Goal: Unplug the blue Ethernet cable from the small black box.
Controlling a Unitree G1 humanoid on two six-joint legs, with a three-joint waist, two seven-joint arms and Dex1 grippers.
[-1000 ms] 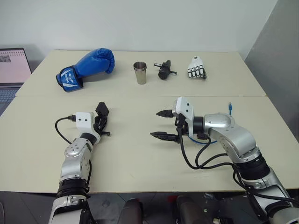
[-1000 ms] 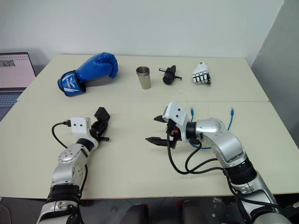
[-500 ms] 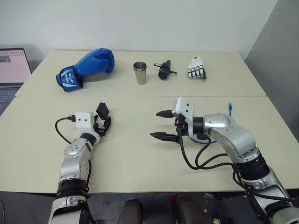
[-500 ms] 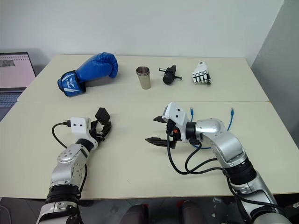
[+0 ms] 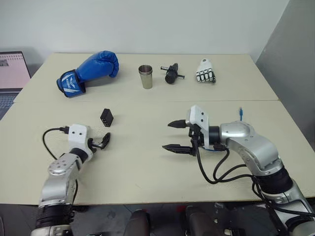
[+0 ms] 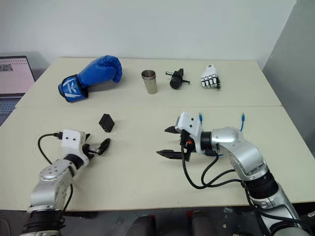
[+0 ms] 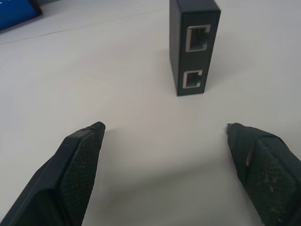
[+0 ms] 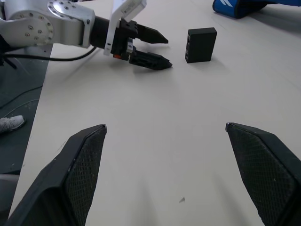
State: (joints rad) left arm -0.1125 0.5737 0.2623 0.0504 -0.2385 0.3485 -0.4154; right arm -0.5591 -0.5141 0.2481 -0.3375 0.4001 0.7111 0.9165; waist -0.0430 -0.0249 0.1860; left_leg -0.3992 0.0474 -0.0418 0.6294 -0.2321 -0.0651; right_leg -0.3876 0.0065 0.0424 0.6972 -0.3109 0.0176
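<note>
The small black box (image 5: 106,117) stands alone on the table, left of centre. In the left wrist view the small black box (image 7: 194,44) shows two empty ports on the edge facing me. My left gripper (image 5: 102,141) is open a short way nearer than the box, with nothing between its fingers (image 7: 80,155). The blue Ethernet cable (image 6: 242,119) lies at the right, mostly hidden behind my right arm, with one plug end (image 6: 200,116) sticking up. My right gripper (image 5: 168,135) hangs open mid-table, pointing left and holding nothing.
Along the far side of the table lie a blue boxing glove (image 5: 88,71), a metal cup (image 5: 145,77), a black cylindrical gadget (image 5: 170,73) and a small white robot hand (image 5: 205,72). A laptop (image 5: 12,73) sits off the left edge.
My left gripper has opened and let go of the black box, then drawn back and to the left. The box now stands free on the table. The right arm has shifted slightly back and to the right.
</note>
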